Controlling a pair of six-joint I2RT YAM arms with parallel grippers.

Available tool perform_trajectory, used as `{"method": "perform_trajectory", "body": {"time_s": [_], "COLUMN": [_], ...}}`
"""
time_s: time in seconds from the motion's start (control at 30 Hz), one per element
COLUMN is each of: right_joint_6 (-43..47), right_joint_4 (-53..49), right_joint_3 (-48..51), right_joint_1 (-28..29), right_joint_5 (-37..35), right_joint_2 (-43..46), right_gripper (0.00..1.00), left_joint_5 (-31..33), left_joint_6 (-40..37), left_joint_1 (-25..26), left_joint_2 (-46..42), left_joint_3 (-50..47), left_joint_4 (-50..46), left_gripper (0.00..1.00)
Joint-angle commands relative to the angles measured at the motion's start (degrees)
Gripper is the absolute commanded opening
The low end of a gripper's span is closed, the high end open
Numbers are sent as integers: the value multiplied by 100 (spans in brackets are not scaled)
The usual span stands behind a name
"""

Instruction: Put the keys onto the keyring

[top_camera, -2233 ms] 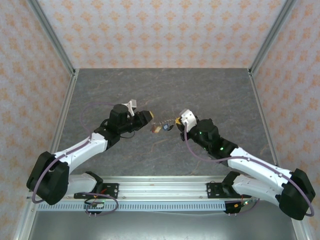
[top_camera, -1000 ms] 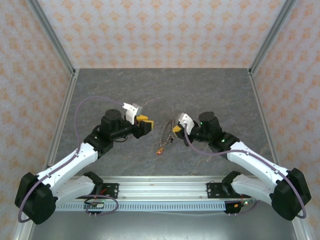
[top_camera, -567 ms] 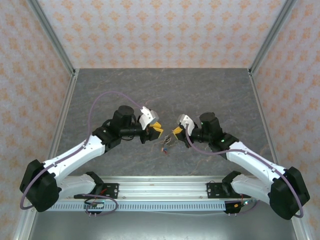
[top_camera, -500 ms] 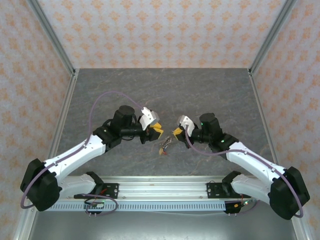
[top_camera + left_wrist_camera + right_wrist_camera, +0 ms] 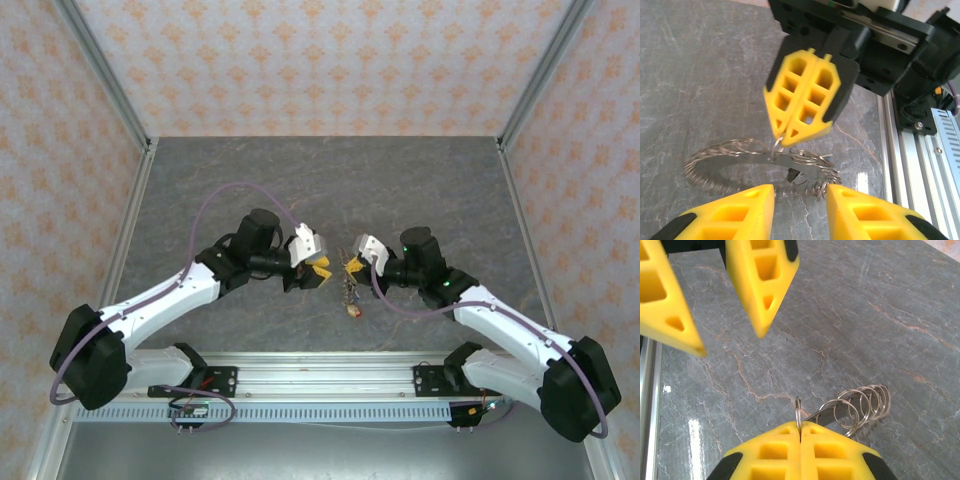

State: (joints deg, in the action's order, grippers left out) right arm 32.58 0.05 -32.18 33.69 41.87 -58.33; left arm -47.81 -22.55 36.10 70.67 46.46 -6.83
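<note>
From above, my left gripper (image 5: 319,269) and my right gripper (image 5: 352,263) face each other tip to tip over the middle of the grey table (image 5: 420,180), near but apart. The keyring (image 5: 349,286) hangs down from my right tips. At its lower end is a small red-headed piece, one of the keys (image 5: 354,311). Whether it hangs clear or touches the table I cannot tell.

Through my left wrist camera, my own yellow fingers (image 5: 730,212) stand partly apart with nothing between them. Just beyond them the right gripper (image 5: 781,136) points down, its jaws pressed together on a thin wire loop of the keyring (image 5: 715,162). The coiled rim spreads out sideways below, well above the table.

Through my right wrist camera, my fingers (image 5: 765,455) are flat against each other, with the wire loop nipped at the seam — the coils (image 5: 862,400) trail off to the right. The left gripper's two fingers come in from the top left — the gap between them is empty.
</note>
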Motion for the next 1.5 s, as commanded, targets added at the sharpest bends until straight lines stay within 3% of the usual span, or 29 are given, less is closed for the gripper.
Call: {"method": "perform_trajectory", "body": {"time_s": [0.0,0.77,1.2,1.47], "right_joint_6": [263,73,58,32], "right_joint_4": [197,547,645,681], "right_joint_3": [-29,143,101,120], "right_joint_1": [-24,-35,-79,-100], "right_joint_5": [300,873,1143,1201], "right_joint_2": [115,-126,-293,-284], "right_gripper": [0,0,0,0], "left_joint_5": [33,764,448,445], "left_joint_6": [-548,-576,-613,-779], "left_joint_1": [122,387,385,389], "left_joint_2": [64,355,562,597], "left_joint_3": [127,-212,-185,-172], "left_joint_4": [-234,814,784,586], "left_gripper": [33,33,23,23]}}
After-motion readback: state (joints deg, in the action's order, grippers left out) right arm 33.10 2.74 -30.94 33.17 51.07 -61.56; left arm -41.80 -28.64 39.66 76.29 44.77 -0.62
